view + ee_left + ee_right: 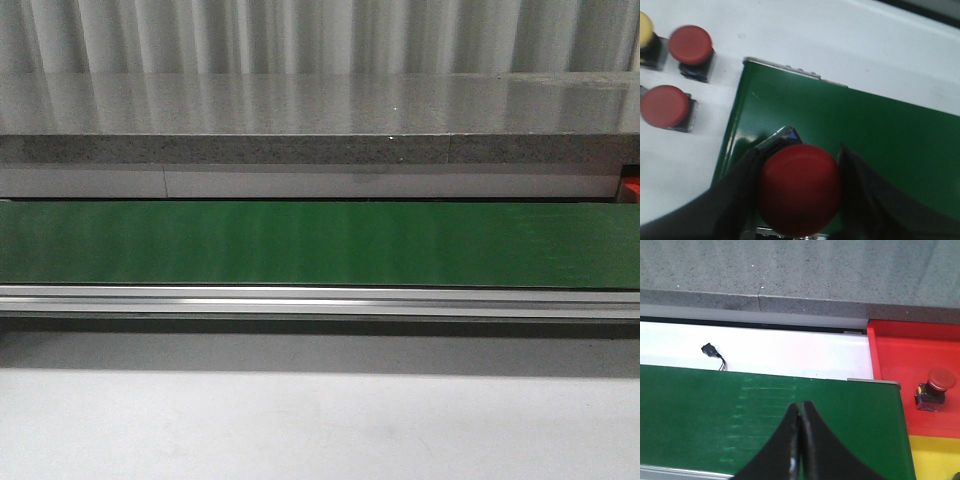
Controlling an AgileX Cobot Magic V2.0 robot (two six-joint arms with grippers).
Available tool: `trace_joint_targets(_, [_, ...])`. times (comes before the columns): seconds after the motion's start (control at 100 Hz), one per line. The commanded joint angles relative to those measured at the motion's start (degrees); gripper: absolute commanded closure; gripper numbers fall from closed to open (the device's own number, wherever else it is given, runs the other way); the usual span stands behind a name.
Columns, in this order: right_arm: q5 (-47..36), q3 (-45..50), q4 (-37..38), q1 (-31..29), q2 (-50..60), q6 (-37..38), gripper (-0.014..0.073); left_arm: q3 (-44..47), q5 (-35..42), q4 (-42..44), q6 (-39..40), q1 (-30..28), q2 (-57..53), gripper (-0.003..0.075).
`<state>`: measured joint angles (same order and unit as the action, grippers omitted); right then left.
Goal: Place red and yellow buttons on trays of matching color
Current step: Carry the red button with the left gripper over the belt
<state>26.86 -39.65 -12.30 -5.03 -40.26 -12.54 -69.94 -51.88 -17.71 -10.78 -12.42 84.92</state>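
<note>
Now the left gripper (800, 200) is clamped on a red button (799, 189), one finger on each side, just above the green belt (890, 145) near its end; the button's round cap faces the wrist camera. Meanwhile the right gripper (800, 440) hangs closed and empty over the belt, beside the red tray (900, 355) where another red button (935, 387) stands upright.
</note>
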Motion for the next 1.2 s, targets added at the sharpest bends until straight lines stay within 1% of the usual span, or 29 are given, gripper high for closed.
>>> trace_joint_targets(0.0, [-3.9, -1.5, -0.5, 0.1, 0.2, -0.6, 0.0662, -1.9, 1.0, -0.8, -1.3, 1.9, 0.7, 0.0741])
trace_joint_targets(0.18, [-3.9, -1.5, -0.5, 0.1, 0.2, -0.6, 0.0662, -1.9, 1.0, 2.2, -1.4, 4.0, 4.5, 0.0741])
trace_joint_targets(0.37, [-3.9, -1.5, -0.5, 0.1, 0.2, -0.6, 0.0662, -1.9, 1.0, 7.2, -1.4, 6.2, 5.1, 0.0741])
trace_joint_targets(0.48, [-3.9, -1.5, -0.5, 0.1, 0.2, -0.6, 0.0662, -1.9, 1.0, 8.3, -1.4, 7.4, 5.1, 0.0738])
trace_joint_targets(0.53, [-3.9, -1.5, -0.5, 0.1, 0.2, -0.6, 0.0662, -1.9, 0.8, 9.0, -1.4, 7.9, 5.1, 0.0724])
trace_joint_targets(0.57, [-3.9, -1.5, -0.5, 0.1, 0.2, -0.6, 0.0662, -1.9, 0.7, 9.7, -1.5, 8.2, 5.1, 0.0689])
trace_joint_targets(0.62, [-3.9, -1.5, -0.5, 0.1, 0.2, -0.6, 0.0662, -1.9, 0.4, 10.1, -1.5, 8.5, 5.1, 0.0613])
trace_joint_targets(0.64, [-3.9, -1.5, -0.5, 0.1, 0.2, -0.6, 0.0662, -1.9, 0.3, 10.2, -1.5, 8.6, 5.1, 0.0555])
trace_joint_targets(0.67, [-3.9, -1.5, -0.5, 0.1, 0.2, -0.6, 0.0662, -1.9, 0.2, 10.3, -1.5, 8.6, 5.1, 0.0503])
trace_joint_targets(0.68, [-3.9, -1.5, -0.5, 0.1, 0.2, -0.6, 0.0662, -1.9, 0.0, 10.3, -1.5, 8.6, 5.1, 0.0465])
trace_joint_targets(0.69, [-3.9, -1.5, -0.5, 0.1, 0.2, -0.6, 0.0662, -1.9, 0.0, 10.3, -1.5, 8.6, 5.1, 0.0446])
trace_joint_targets(0.71, [-3.9, -1.5, -0.5, 0.1, 0.2, -0.6, 0.0662, -1.9, -0.3, 10.3, -1.5, 8.6, 5.1, 0.0362])
trace_joint_targets(0.73, [-3.9, -1.5, -0.5, 0.1, 0.2, -0.6, 0.0662, -1.9, -0.4, 10.3, -1.5, 8.6, 5.1, 0.0318])
trace_joint_targets(0.74, [-3.9, -1.5, -0.5, 0.1, 0.2, -0.6, 0.0662, -1.9, -0.5, 10.3, -1.5, 8.6, 5.1, 0.0275])
trace_joint_targets(0.76, [-3.9, -1.5, -0.5, 0.1, 0.2, -0.6, 0.0662, -1.9, -0.6, 10.3, -1.5, 8.6, 5.1, 0.0232])
trace_joint_targets(0.77, [-3.9, -1.5, -0.5, 0.1, 0.2, -0.6, 0.0662, -1.9, -0.6, 10.3, -1.5, 8.6, 5.1, 0.0192])
trace_joint_targets(0.78, [-3.9, -1.5, -0.5, 0.1, 0.2, -0.6, 0.0662, -1.9, -0.6, 10.3, -1.5, 8.6, 5.1, 0.0172])
trace_joint_targets(0.79, [-3.9, -1.5, -0.5, 0.1, 0.2, -0.6, 0.0662, -1.9, -0.8, 10.3, -1.5, 8.6, 5.1, 0.0134])
trace_joint_targets(0.84, [-3.9, -1.5, -0.5, 0.1, 0.2, -0.6, 0.0662, -1.9, -0.8, 10.3, -1.5, 8.6, 5.1, 0.0029])
trace_joint_targets(0.86, [-3.9, -1.5, -0.5, 0.1, 0.2, -0.6, 0.0662, -1.9, -0.8, 10.3, -1.5, 8.6, 5.1, 0.0003])
trace_joint_targets(0.88, [-3.9, -1.5, -0.5, 0.1, 0.2, -0.6, 0.0662, -2.0, -0.8, 10.3, -1.5, 8.6, 5.0, 0.0001])
trace_joint_targets(1.0, [-3.9, -1.5, -0.5, 0.1, 0.2, -0.6, 0.0662, -2.7, -1.1, 9.8, -1.5, 9.5, 3.8, 0.0084])
trace_joint_targets(1.19, [-3.9, -1.5, -0.5, 0.1, 0.2, -0.6, 0.0662, -4.7, 1.3, 9.8, -1.2, 11.7, -1.4, 0.0093])
